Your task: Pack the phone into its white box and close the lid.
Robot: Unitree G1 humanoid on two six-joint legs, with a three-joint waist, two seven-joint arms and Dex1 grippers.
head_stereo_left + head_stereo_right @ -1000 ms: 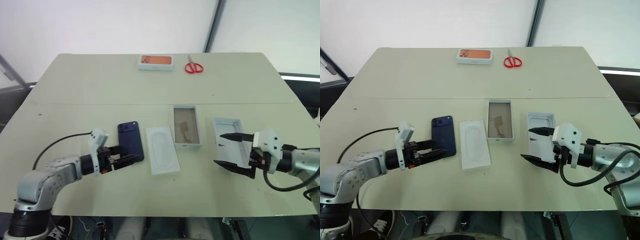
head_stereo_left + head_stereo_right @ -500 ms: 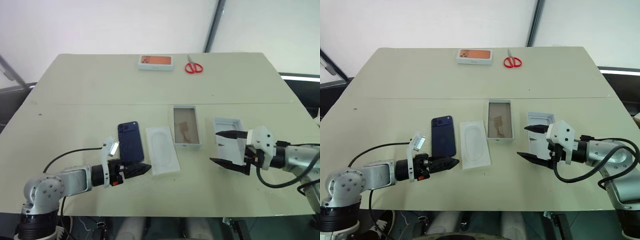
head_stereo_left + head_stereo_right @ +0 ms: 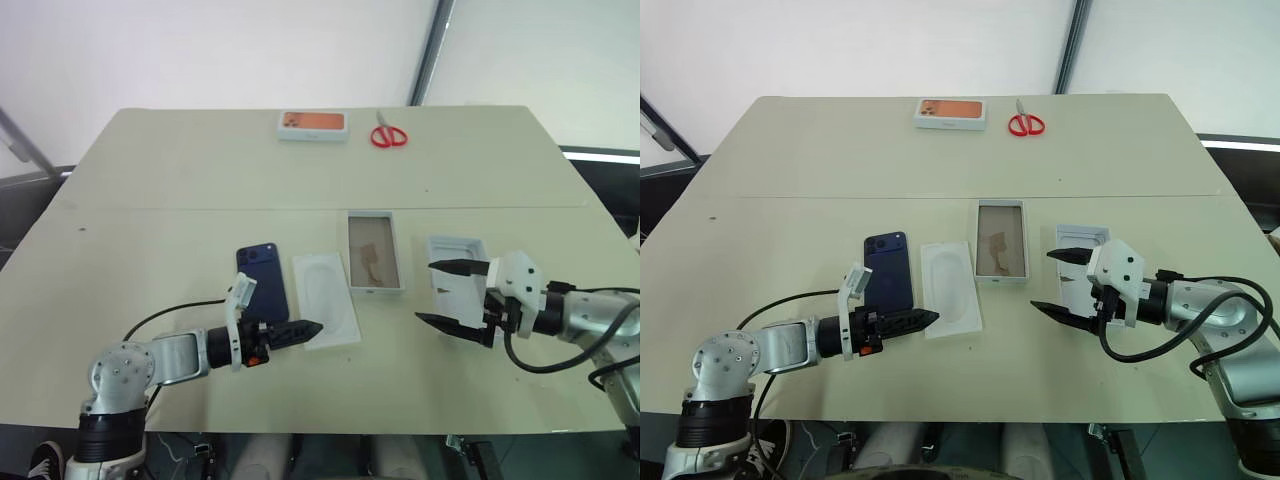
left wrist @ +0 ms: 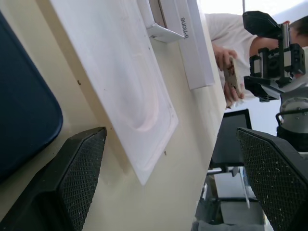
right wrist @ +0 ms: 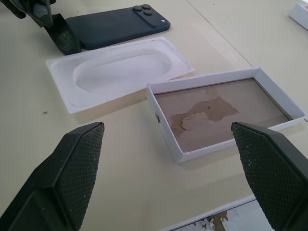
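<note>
From the head camera we saw a beige table (image 3: 300,170). The dark navy phone (image 3: 262,283) lay flat near the front edge, camera cluster toward the far side. Just to its right lay the white insert tray (image 3: 325,299) with its oval recess, then the open white box (image 3: 374,251) showing a brownish floor, then the lid (image 3: 456,270) lying inside-up. All four sat side by side in a row, apart from one another.

The left gripper (image 3: 296,330) pointed right, low over the table just in front of the phone's near end, its fingertips by the tray's near corner. Its jaws were spread and held nothing. The right gripper (image 3: 447,293) pointed left in front of the lid, jaws wide apart and empty.

At the far edge sat a white box with an orange picture (image 3: 312,124) and red scissors (image 3: 387,134).

From the left wrist camera we saw the phone's rounded corner (image 4: 24,106), the tray (image 4: 120,82) and the box's side wall (image 4: 192,43) between spread, empty fingers (image 4: 79,168). A person (image 4: 226,53) stood beyond the table.

From the right wrist camera we saw the box (image 5: 226,110), the tray (image 5: 120,70) and the phone (image 5: 115,26) between wide, empty fingers (image 5: 72,168).
</note>
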